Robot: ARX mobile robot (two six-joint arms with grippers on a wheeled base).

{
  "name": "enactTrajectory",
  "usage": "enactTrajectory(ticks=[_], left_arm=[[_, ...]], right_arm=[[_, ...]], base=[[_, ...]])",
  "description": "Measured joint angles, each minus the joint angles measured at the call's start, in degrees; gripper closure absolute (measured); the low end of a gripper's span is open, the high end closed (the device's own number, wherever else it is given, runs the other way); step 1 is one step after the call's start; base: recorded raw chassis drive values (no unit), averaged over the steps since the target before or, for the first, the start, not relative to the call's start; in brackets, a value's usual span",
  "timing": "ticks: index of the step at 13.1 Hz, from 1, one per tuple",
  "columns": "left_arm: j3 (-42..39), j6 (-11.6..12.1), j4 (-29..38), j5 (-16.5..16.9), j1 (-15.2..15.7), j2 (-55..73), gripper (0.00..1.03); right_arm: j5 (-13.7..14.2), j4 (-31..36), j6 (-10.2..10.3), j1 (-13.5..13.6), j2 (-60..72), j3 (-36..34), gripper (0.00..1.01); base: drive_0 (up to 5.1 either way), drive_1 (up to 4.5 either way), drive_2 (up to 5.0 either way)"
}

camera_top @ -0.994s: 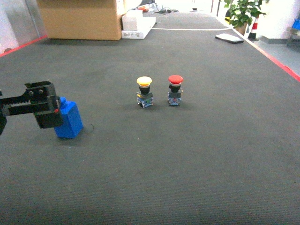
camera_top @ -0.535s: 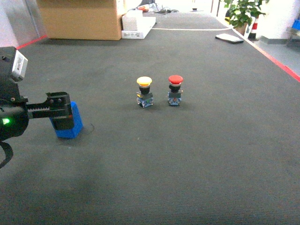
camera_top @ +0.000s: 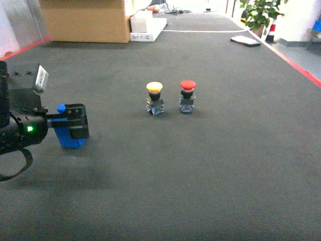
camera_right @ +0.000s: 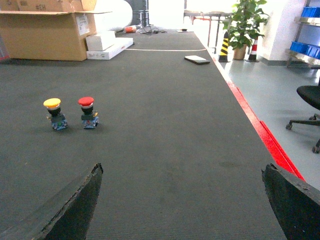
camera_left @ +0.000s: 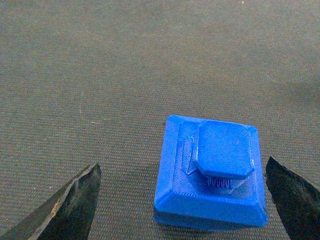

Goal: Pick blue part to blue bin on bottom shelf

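The blue part (camera_left: pixel 210 175), a square block with a raised cap, stands on the dark carpet; the head view shows it at the left (camera_top: pixel 67 135). My left gripper (camera_left: pixel 182 165) is open, and the part sits between its dark fingers (camera_left: pixel 75 205), nearer the right one and touching neither. From the head camera the left gripper (camera_top: pixel 75 121) overlaps the part's top. My right gripper (camera_right: pixel 182 171) is open over bare carpet, with nothing between its fingers. Blue bins (camera_right: pixel 305 47) sit on a metal rack at the far right. I cannot make out the bottom shelf.
A yellow push-button (camera_top: pixel 154 98) and a red push-button (camera_top: pixel 187 96) stand side by side mid-carpet. A cardboard box (camera_top: pixel 85 20) and white boxes (camera_top: pixel 145 27) lie at the back. Red tape (camera_right: pixel 260 130) edges the carpet on the right, with an office chair (camera_right: pixel 307 107) beyond.
My left arm has moved down and forward. The gripper now sits over the blue part, which has not moved.
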Motion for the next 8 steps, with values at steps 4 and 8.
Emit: enactTrajectory(ticks=[4, 8], left_arm=[[3.8, 0.8, -0.7, 0.1, 0.3, 4.2, 0.05], [5.0, 2.8, -1.2, -0.9, 0.3, 5.0, 0.44]], right_arm=[[0.0, 0.0, 0.0, 0.0, 0.0, 0.0, 0.03], [0.0, 0.0, 0.0, 0.0, 0.0, 0.0, 0.03]], base=[[0.0, 0.0, 0.0], [0.0, 0.0, 0.0]])
